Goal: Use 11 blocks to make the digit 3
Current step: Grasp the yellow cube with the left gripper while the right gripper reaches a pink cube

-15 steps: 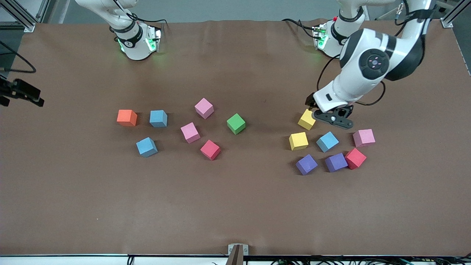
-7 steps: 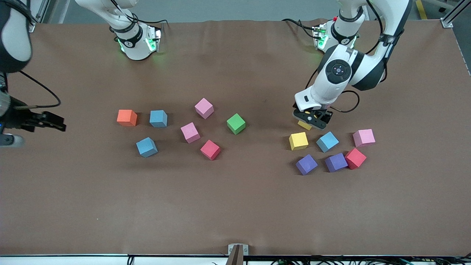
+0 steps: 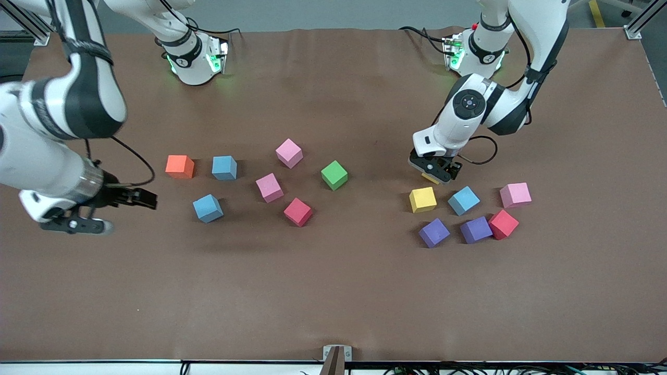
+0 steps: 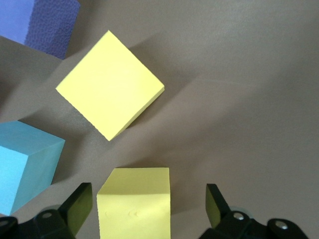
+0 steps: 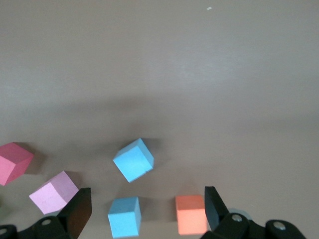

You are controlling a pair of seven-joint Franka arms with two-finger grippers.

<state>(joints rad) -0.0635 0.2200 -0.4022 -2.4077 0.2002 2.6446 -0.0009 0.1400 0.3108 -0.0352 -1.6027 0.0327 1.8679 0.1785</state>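
Blocks (image 3: 422,199) lie scattered, matte foam cubes. My left gripper (image 3: 434,170) straddles a yellow cube (image 4: 134,204), fingers apart; my right gripper (image 3: 83,221) hangs parted over bare table (image 3: 333,291).

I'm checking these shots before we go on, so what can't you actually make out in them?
- Front view: the yellow block under the left tool is mostly covered by it.
- Left wrist view: that block and the purple block are cut off by edges.
- Right wrist view: the red block is cut off by an edge.
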